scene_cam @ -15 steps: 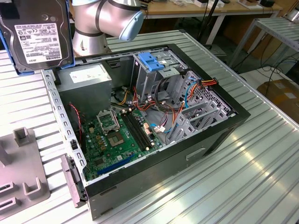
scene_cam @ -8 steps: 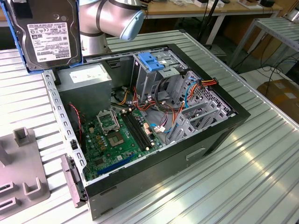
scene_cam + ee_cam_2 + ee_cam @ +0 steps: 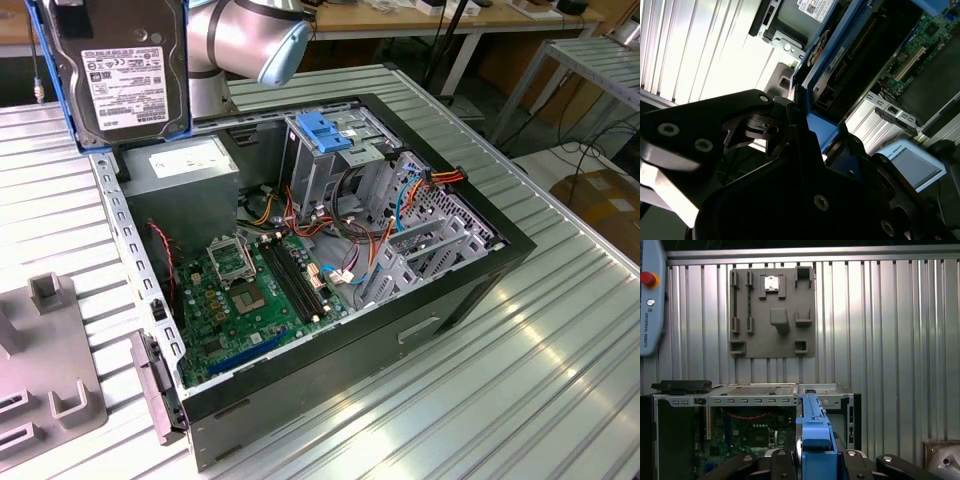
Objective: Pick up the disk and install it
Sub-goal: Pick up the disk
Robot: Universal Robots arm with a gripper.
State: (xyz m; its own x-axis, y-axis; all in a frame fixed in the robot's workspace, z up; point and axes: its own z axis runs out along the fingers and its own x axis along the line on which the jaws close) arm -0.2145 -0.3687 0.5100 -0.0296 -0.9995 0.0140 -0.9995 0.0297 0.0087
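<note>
The disk (image 3: 120,70), a grey drive with a white label in a blue carrier, hangs upright in the air at the exterior view's upper left, above the open computer case's (image 3: 480,290) corner by the power supply. In the first wrist view the disk's blue carrier edge (image 3: 814,437) stands between the black fingers (image 3: 775,460) of my gripper (image 3: 815,462). In the second wrist view my gripper (image 3: 810,125) is shut on the disk's blue frame (image 3: 832,55), with the case interior beyond it.
The case lies open on a ribbed metal table (image 3: 560,350), showing the motherboard (image 3: 250,290), the grey power supply (image 3: 185,175) and a metal drive cage with a blue latch (image 3: 325,130). A grey fixture plate (image 3: 50,370) sits to the case's left. A pendant (image 3: 650,295) lies nearby.
</note>
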